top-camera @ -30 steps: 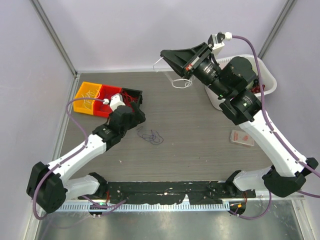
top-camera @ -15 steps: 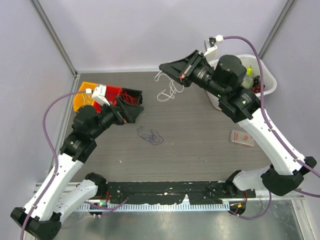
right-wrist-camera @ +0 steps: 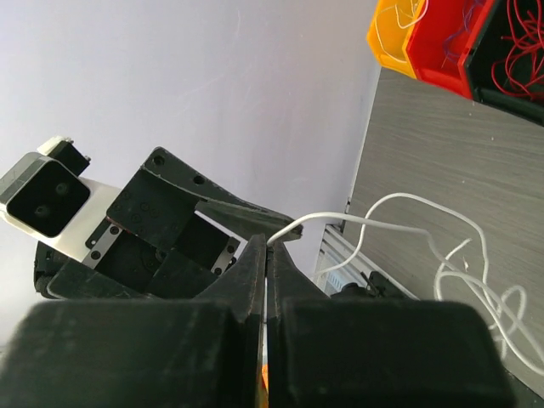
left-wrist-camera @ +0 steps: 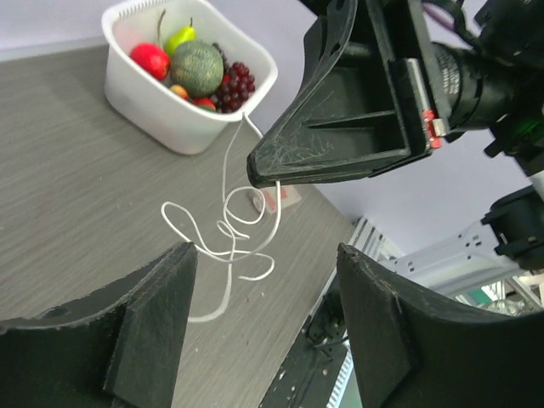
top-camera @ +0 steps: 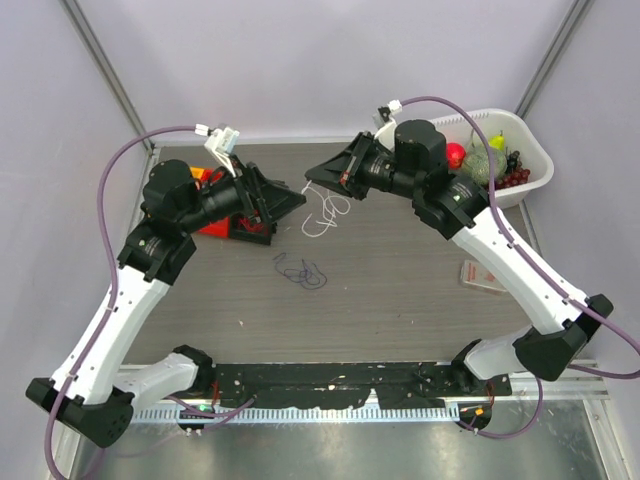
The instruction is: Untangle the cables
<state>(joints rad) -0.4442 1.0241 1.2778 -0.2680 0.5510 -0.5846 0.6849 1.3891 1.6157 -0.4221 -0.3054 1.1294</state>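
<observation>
My right gripper (top-camera: 310,178) is shut on the end of a thin white wire (top-camera: 326,210), which hangs in loops above the table; it shows in the right wrist view (right-wrist-camera: 270,245) with the wire (right-wrist-camera: 408,223) leading away from its tips. My left gripper (top-camera: 288,212) is open and empty, raised just left of the right gripper. In the left wrist view my left gripper (left-wrist-camera: 268,327) frames the wire (left-wrist-camera: 228,228) below the right gripper (left-wrist-camera: 340,127). A dark wire (top-camera: 300,272) lies loose on the table. Red wires (right-wrist-camera: 514,42) fill a black bin.
A red bin (top-camera: 212,218) and the black bin (top-camera: 255,230) sit under my left arm; a yellow bin (right-wrist-camera: 393,34) is beside them. A white basket (top-camera: 535,160) of fruit stands at the back right. A small card packet (top-camera: 483,275) lies at the right.
My left arm has risen and swung right, bringing its open gripper up beside the right gripper. My right gripper has moved left and lower with the white wire.
</observation>
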